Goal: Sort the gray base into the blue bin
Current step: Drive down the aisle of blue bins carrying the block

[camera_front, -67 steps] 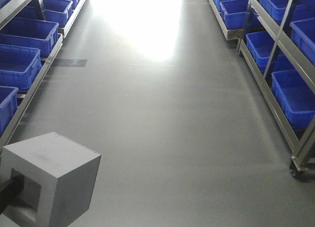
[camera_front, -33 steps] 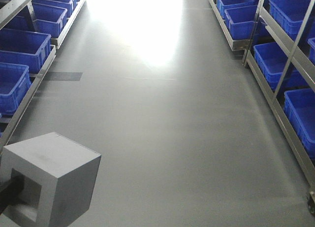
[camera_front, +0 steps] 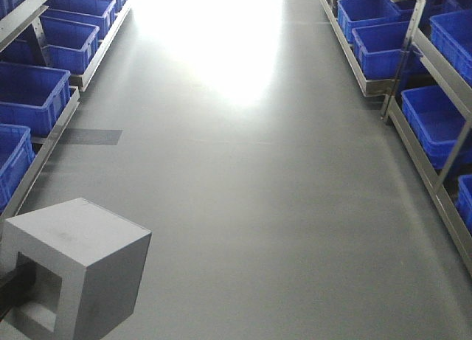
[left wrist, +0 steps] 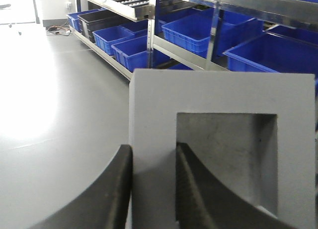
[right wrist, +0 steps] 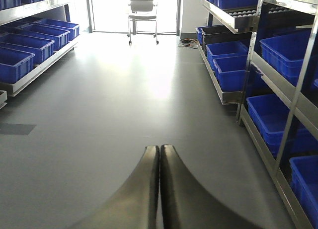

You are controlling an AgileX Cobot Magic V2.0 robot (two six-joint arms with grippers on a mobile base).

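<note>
Racks (camera_front: 44,152) slid nearer; left end effector (left wrist: 153,162) pinches gray base (left wrist: 223,90) wall.

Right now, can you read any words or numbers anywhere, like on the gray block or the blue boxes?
None can be read. The gray base, the blue bins, the metal racks and the floor show no words, numbers or labels. The dark patch on the floor is plain.

My left gripper (left wrist: 154,152): two matte black fingers (left wrist: 114,189), broad, curving to narrow tips, one inner face finely ribbed. My right gripper (right wrist: 159,148): same black curved pair, smooth, slightly glossy.
</note>
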